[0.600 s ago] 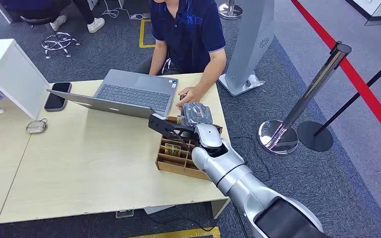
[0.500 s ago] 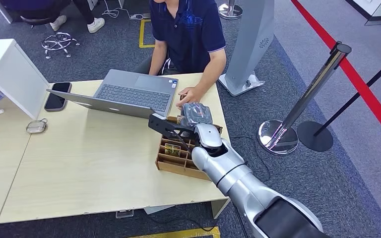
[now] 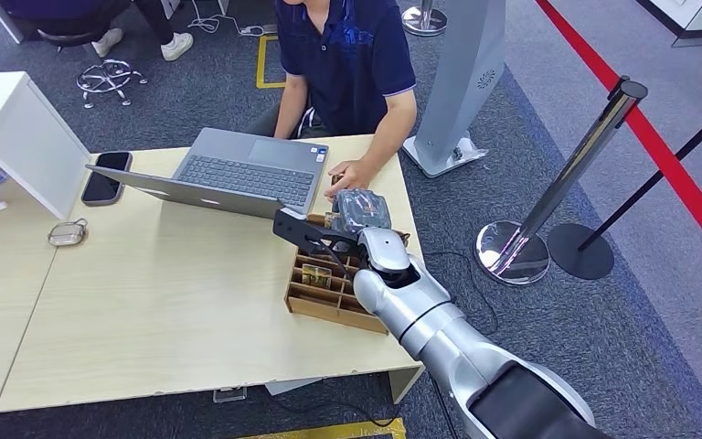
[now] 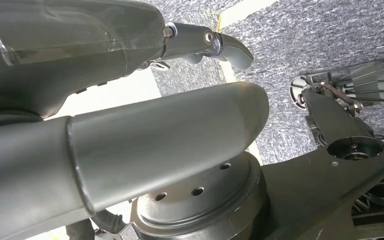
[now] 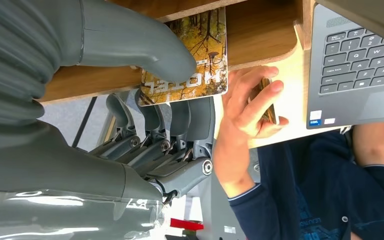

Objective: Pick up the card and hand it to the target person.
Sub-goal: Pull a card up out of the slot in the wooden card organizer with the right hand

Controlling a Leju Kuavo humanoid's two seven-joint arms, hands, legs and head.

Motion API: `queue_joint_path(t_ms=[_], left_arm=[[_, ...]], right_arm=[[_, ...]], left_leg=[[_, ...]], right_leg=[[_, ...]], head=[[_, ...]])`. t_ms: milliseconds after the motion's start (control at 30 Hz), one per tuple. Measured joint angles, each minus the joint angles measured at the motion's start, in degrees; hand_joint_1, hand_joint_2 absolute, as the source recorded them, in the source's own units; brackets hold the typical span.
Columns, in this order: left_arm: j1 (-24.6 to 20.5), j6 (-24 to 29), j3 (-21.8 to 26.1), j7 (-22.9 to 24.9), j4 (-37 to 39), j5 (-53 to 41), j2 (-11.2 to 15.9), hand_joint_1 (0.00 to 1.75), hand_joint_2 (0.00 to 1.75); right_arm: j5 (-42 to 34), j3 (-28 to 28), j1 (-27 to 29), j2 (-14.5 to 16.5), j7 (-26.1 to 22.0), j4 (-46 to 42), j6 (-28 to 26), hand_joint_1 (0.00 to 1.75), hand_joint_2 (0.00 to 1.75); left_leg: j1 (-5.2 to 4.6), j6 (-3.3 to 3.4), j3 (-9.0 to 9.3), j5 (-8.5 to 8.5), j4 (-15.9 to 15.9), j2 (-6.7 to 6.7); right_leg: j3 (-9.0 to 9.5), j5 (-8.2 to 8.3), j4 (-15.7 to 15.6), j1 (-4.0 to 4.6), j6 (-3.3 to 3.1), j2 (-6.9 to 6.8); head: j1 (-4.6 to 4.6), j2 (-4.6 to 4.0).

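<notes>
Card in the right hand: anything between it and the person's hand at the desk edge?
Nothing visible blocks it. The right hand pinches the card at the wooden organizer, and the person's hand lies just beside it, apparently already holding another card.

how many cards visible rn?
3. One card pinched by the right hand at the wooden organizer; another card in the person's hand beside the laptop; a third in a slot of the organizer. More may be hidden in slots.

Right arm (image 3: 439, 334) reaches forward from lower right, wrist bent. Right hand (image 5: 170, 95) pinches a card (image 5: 195, 55): thick thumb (image 5: 145, 42) on one face, dark fingers (image 5: 180, 117) curled behind the other. Left hand (image 4: 130, 145) hangs, its fingers too close to judge.
</notes>
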Motion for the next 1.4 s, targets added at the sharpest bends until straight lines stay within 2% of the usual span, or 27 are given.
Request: queue_joint_path(t_ms=[500, 967, 1133, 1400], left_arm=[[0.43, 0.08, 0.24, -0.41, 0.01, 0.44, 0.07, 0.0, 0.0], [0.66, 0.19, 0.34, -0.59, 0.02, 0.68, 0.15, 0.0, 0.0], [0.99, 0.31, 0.54, -0.84, 0.0, 0.92, 0.22, 0.0, 0.0], [1.47, 0.45, 0.61, -1.2, -0.06, 1.0, 0.18, 0.0, 0.0]], right_arm=[[-0.89, 0.12, 0.36, -0.14, -1.12, -2.69, -1.5, 1.57, 1.75], [-1.71, 0.22, 0.49, -0.62, -1.79, -5.93, -1.8, 1.64, 1.75], [-2.17, -0.16, 0.73, -1.49, -1.95, -9.26, -2.52, 1.75, 1.75], [-2.31, -1.52, 1.93, -4.59, -0.25, -19.28, -3.14, 1.72, 1.75]], left_leg=[[0.0, 0.02, 0.02, 0.01, -0.04, 0.02], [0.0, 0.01, -0.03, 0.01, 0.01, 0.0], [0.0, 0.01, -0.05, -0.01, 0.02, 0.0], [-0.01, 0.02, -0.08, -0.01, 0.05, -0.08]], right_leg=[[0.02, 0.02, -0.05, 0.0, 0.0, 0.06], [-0.03, 0.01, 0.01, 0.0, 0.0, 0.02], [-0.04, 0.0, 0.02, 0.0, 0.0, 0.03], [-0.05, -0.02, 0.03, -0.01, 0.02, -0.05]], head=[[0.0, 0.0], [0.0, 0.0], [0.0, 0.0], [0.0, 0.0]])
